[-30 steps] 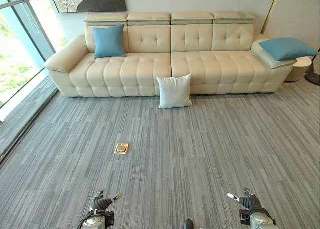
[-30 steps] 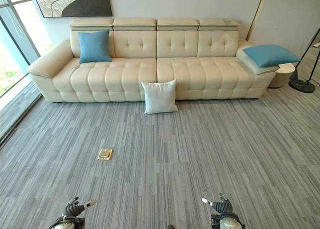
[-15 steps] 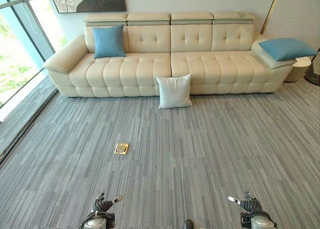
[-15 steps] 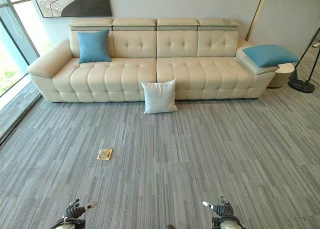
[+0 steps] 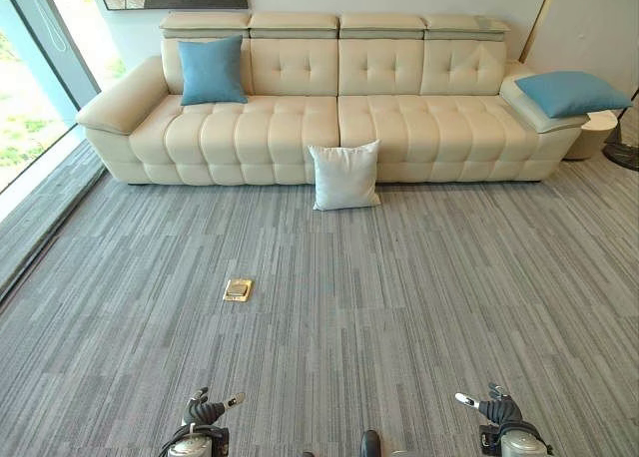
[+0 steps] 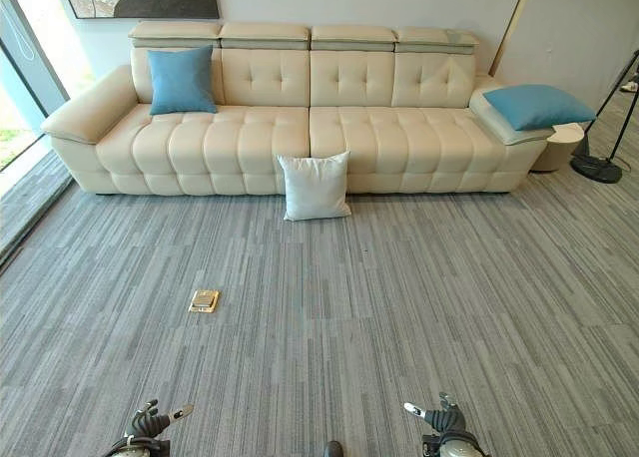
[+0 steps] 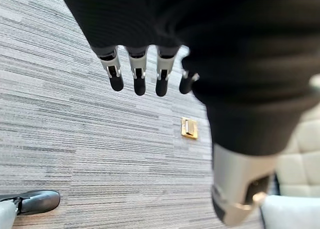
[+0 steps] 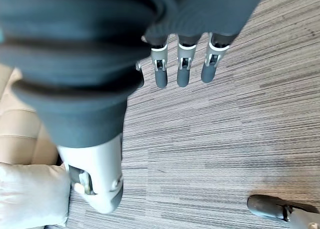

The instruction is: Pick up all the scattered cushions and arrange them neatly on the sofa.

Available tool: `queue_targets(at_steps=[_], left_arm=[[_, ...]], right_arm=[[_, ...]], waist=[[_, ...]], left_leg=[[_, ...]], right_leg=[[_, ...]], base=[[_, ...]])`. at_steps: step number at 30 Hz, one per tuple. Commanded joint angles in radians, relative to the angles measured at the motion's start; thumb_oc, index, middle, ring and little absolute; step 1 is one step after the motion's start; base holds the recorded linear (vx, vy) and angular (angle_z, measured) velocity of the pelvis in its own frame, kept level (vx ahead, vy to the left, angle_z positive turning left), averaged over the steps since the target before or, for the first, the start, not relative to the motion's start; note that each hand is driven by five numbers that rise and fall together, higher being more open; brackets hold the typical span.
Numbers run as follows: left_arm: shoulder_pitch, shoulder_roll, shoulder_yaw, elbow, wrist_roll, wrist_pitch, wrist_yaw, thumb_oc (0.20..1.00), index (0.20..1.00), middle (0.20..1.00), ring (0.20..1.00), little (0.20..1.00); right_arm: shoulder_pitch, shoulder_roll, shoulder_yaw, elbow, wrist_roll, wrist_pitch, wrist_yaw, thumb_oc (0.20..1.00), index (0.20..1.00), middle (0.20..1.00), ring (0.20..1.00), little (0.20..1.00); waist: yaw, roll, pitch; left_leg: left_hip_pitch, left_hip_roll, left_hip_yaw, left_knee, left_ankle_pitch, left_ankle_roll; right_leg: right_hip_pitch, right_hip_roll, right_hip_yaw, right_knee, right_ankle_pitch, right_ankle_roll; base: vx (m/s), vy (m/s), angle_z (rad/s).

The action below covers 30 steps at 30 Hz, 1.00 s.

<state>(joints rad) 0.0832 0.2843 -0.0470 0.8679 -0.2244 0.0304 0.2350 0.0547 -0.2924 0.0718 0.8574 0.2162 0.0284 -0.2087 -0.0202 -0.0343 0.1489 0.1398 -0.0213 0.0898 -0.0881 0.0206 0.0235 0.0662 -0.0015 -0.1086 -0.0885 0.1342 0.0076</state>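
White cushion (image 5: 344, 177) leans upright on the floor against the cream sofa (image 5: 399, 128) front; two blue cushions: one (image 5: 211, 70) upright at far-left backrest, one (image 5: 572, 93) flat on right armrest.

No text, label, number or sign can be read on anything here.

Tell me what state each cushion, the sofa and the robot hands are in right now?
White cushion: on the carpet, upright, leaning against the sofa front.
Left blue cushion: on the seat, upright against the backrest.
Right blue cushion: lying flat on the sofa's right armrest.
Sofa: middle and right seats bare.
Left robot hand: open, holding nothing, above the carpet.
Right robot hand: open, holding nothing, above the carpet.
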Motion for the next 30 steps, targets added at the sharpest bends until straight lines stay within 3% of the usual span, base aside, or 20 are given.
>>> queue_targets(at_steps=[1,4,7,9,10,13,16,20,23,24,26,29,30], left_arm=[[-0.060,0.005,-0.047,0.009,-0.016,-0.017,0.012,1.000,1.000,1.000,1.000,1.000],[-0.068,0.011,-0.054,-0.004,-0.012,-0.018,0.016,1.000,1.000,1.000,1.000,1.000],[-0.087,0.015,-0.062,-0.010,-0.028,-0.023,0.017,1.000,1.000,1.000,1.000,1.000],[-0.104,0.012,-0.060,-0.011,-0.050,-0.023,0.017,1.000,1.000,1.000,1.000,1.000],[-0.114,0.011,-0.056,-0.018,-0.059,-0.018,0.024,1.000,1.000,1.000,1.000,1.000],[-0.116,0.008,-0.056,-0.031,-0.062,-0.018,0.029,1.000,1.000,1.000,1.000,1.000],[-0.125,-0.003,-0.052,-0.012,-0.082,-0.024,0.023,1.000,1.000,1.000,1.000,1.000],[-0.137,-0.009,-0.048,0.008,-0.079,-0.021,0.018,1.000,1.000,1.000,1.000,1.000],[-0.133,-0.013,-0.048,0.015,-0.068,-0.019,0.014,1.000,1.000,1.000,1.000,1.000],[-0.117,-0.021,-0.057,0.011,-0.056,-0.020,0.009,1.000,1.000,1.000,1.000,1.000],[-0.102,-0.037,-0.060,0.010,-0.065,-0.022,0.008,1.000,1.000,1.000,1.000,1.000],[-0.095,-0.044,-0.064,0.010,-0.083,-0.026,0.003,1.000,1.000,1.000,1.000,1.000],[-0.095,-0.044,-0.064,0.010,-0.083,-0.026,0.003,1.000,1.000,1.000,1.000,1.000]], right_arm=[[-0.072,-0.031,0.026,0.003,-0.005,-0.029,-0.017,1.000,1.000,1.000,1.000,1.000],[-0.084,-0.030,0.034,0.007,-0.005,-0.028,-0.019,1.000,1.000,1.000,1.000,1.000],[-0.098,-0.029,0.034,0.002,-0.002,-0.030,-0.020,1.000,1.000,1.000,1.000,1.000],[-0.103,-0.023,0.032,-0.007,0.005,-0.031,-0.021,1.000,1.000,1.000,1.000,1.000],[-0.102,-0.013,0.035,-0.024,0.009,-0.032,-0.023,1.000,1.000,1.000,1.000,1.000],[-0.106,-0.009,0.042,-0.019,0.003,-0.030,-0.027,1.000,1.000,1.000,1.000,1.000],[-0.113,-0.011,0.033,0.003,0.012,-0.027,-0.028,1.000,1.000,1.000,1.000,1.000],[-0.110,-0.015,0.023,0.006,0.018,-0.021,-0.035,1.000,1.000,1.000,1.000,1.000],[-0.097,-0.019,0.020,0.000,0.009,-0.018,-0.035,1.000,1.000,1.000,1.000,1.000],[-0.075,-0.023,0.024,0.002,0.003,-0.021,-0.026,1.000,1.000,1.000,1.000,1.000],[-0.067,-0.035,0.022,0.013,0.005,-0.023,-0.022,1.000,1.000,1.000,1.000,1.000],[-0.065,-0.055,0.015,0.011,0.025,-0.031,-0.016,1.000,1.000,1.000,1.000,1.000],[-0.065,-0.055,0.015,0.011,0.025,-0.031,-0.016,1.000,1.000,1.000,1.000,1.000]], waist=[[-0.005,0.023,0.034],[-0.001,0.023,0.043],[0.001,0.030,0.058],[-0.005,0.034,0.071],[-0.014,0.033,0.112],[-0.009,0.037,0.132],[-0.012,0.050,0.137],[-0.028,0.048,0.125],[-0.038,0.047,0.110],[-0.041,0.051,0.083],[-0.048,0.066,0.059],[-0.051,0.075,0.062],[-0.052,0.076,0.061]], left_leg=[[-0.003,-0.015,0.032,0.001,-0.074,-0.015],[-0.009,-0.019,0.031,0.001,-0.073,-0.004],[-0.035,-0.025,0.024,0.021,-0.078,0.018],[-0.050,-0.037,0.015,0.040,-0.090,0.036],[-0.022,-0.062,0.024,0.039,-0.106,0.067],[0.004,-0.069,0.036,0.030,-0.114,0.070],[0.054,-0.062,0.037,0.015,-0.131,0.057],[0.120,-0.061,0.031,0.001,-0.168,0.020],[0.150,-0.054,0.029,0.001,-0.183,0.008],[0.169,-0.043,0.019,0.026,-0.196,0.001],[0.148,-0.022,0.014,0.141,-0.151,-0.029],[0.043,0.006,0.032,0.414,-0.010,-0.110],[0.039,0.007,0.030,0.420,-0.013,-0.111]], right_leg=[[0.078,-0.006,-0.012,0.001,-0.201,0.062],[0.070,-0.008,-0.006,0.005,-0.195,0.061],[-0.008,-0.019,-0.003,0.149,-0.243,0.059],[-0.093,-0.035,-0.001,0.310,-0.269,0.073],[-0.234,-0.079,0.005,0.614,-0.177,0.089],[-0.302,-0.095,-0.004,0.713,-0.173,0.085],[-0.341,-0.063,-0.031,0.544,-0.183,0.090],[-0.317,-0.019,-0.069,0.143,-0.079,0.133],[-0.304,-0.014,-0.072,0.093,-0.071,0.135],[-0.265,-0.009,-0.074,0.099,-0.078,0.112],[-0.208,0.014,-0.078,0.089,-0.087,0.085],[-0.127,0.023,-0.088,0.073,-0.126,0.041],[-0.127,0.024,-0.090,0.072,-0.126,0.041]], base=[[0.04,0.057,0.01],[0.04,0.070,0.01],[0.01,0.119,-0.01],[-0.01,0.224,-0.02],[0.03,0.305,-0.04],[0.07,0.114,-0.15],[0.23,-0.014,-0.12],[0.33,-0.115,-0.03],[0.40,-0.147,0.09],[0.53,-0.195,0.23],[0.62,-0.243,0.43],[0.39,-0.212,0.50],[0.31,-0.224,0.08]])
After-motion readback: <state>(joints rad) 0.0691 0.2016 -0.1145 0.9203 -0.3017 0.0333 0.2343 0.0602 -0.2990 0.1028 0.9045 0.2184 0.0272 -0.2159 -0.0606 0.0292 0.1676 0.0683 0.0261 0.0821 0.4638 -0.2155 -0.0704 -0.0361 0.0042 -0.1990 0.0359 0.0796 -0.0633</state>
